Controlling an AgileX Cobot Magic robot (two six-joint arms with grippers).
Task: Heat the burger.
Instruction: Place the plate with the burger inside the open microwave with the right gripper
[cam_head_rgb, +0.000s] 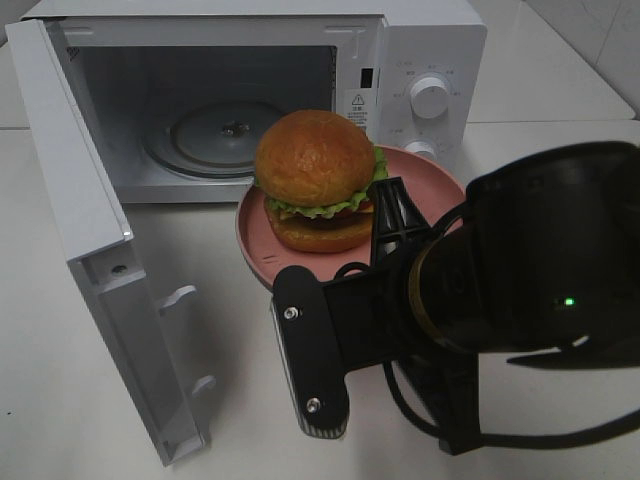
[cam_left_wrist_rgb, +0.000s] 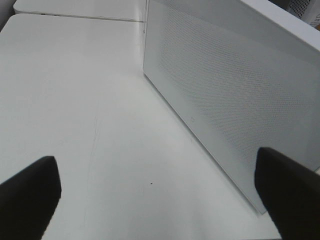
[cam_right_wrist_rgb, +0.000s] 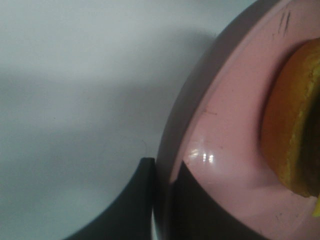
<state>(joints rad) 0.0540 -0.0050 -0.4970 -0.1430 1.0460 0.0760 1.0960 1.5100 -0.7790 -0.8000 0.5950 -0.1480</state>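
Right gripper (cam_right_wrist_rgb: 161, 167) clamps plate (cam_right_wrist_rgb: 225, 120) rim beside burger (cam_right_wrist_rgb: 287, 130).

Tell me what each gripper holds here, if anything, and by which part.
The right gripper pinches the pink plate by its rim, with the burger sitting on it. The left gripper is open and holds nothing.

High camera looks down on microwave (cam_head_rgb: 425, 50); right wrist shares its plate (cam_right_wrist_rgb: 220, 130), close
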